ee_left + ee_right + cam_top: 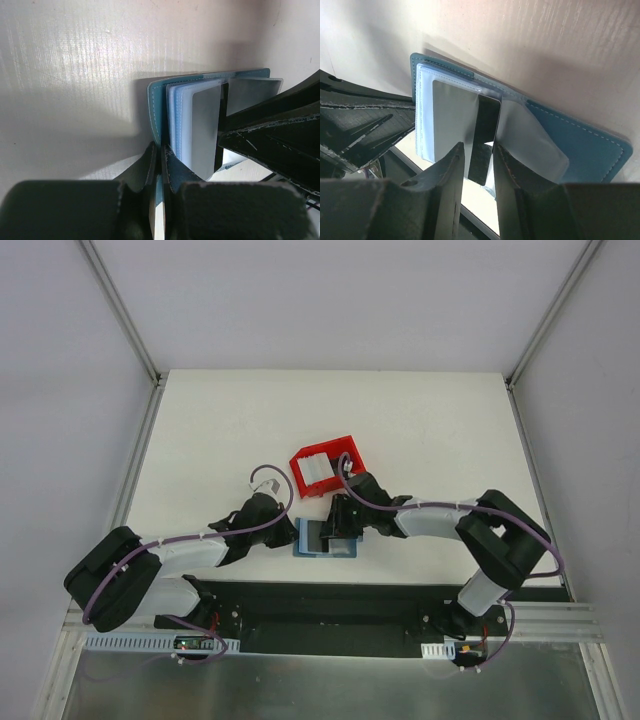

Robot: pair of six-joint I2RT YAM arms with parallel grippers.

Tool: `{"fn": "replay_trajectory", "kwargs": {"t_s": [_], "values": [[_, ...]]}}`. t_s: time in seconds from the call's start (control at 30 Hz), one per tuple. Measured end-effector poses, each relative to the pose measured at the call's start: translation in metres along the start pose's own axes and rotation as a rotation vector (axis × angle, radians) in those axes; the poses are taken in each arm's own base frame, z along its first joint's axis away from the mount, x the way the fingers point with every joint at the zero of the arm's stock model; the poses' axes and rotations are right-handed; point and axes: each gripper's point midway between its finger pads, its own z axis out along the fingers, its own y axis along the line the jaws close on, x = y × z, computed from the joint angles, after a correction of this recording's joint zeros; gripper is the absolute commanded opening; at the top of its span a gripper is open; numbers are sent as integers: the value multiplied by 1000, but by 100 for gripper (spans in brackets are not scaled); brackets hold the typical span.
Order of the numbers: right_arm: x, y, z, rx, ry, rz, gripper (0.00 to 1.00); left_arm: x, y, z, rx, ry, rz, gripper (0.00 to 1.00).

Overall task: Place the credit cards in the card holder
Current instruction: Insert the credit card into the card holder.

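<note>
Where the card holder lies: I see the card holder (310, 542) spread open on the white table (220, 430), close to the near edge. It sits between the tips of my two arms and just ahead of the black base plate (330, 605).
Writing: none that I can read; the teal cover and the card faces look plain in both wrist views.
Left gripper: the left gripper (160, 150) is clamped on the edge of the teal cover, one pad on each face of it.
Right gripper: the right gripper (479, 150) hangs over the middle of the holder with its jaws part-way apart. A card's lower end shows in the gap; I cannot tell whether either pad touches it.
Grey card: a grey card (452, 120) with a dark band (487, 125) down one side sits among the clear sleeves (179, 115). Its near end reaches past their edge.
Credit cards: a pale stack (316, 471) lies inside the red bin (322, 445), just behind the holder.
Edges: pale stitching follows the cover's rim, and one clear flap (530, 135) lies loose across the cover's other half.
Room: the two grippers crowd the holder from either side, and the bin is close behind it. Past the bin and out to both sides, white surface runs on to the grey walls (60, 390).
</note>
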Motion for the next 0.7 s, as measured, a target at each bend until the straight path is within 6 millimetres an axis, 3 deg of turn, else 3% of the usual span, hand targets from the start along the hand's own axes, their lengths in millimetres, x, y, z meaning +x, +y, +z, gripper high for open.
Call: {"fn": "replay_trajectory", "kwargs": {"t_s": [0.27, 0.47, 0.7], "values": [[0, 4, 3, -26, 4, -2, 28, 0, 0, 0, 2, 0, 1, 0], [-2, 9, 5, -51, 0, 2, 12, -1, 0, 0, 3, -2, 5, 0], [-2, 11, 7, -65, 2, 1, 15, -1, -1, 1, 3, -2, 5, 0]]}}
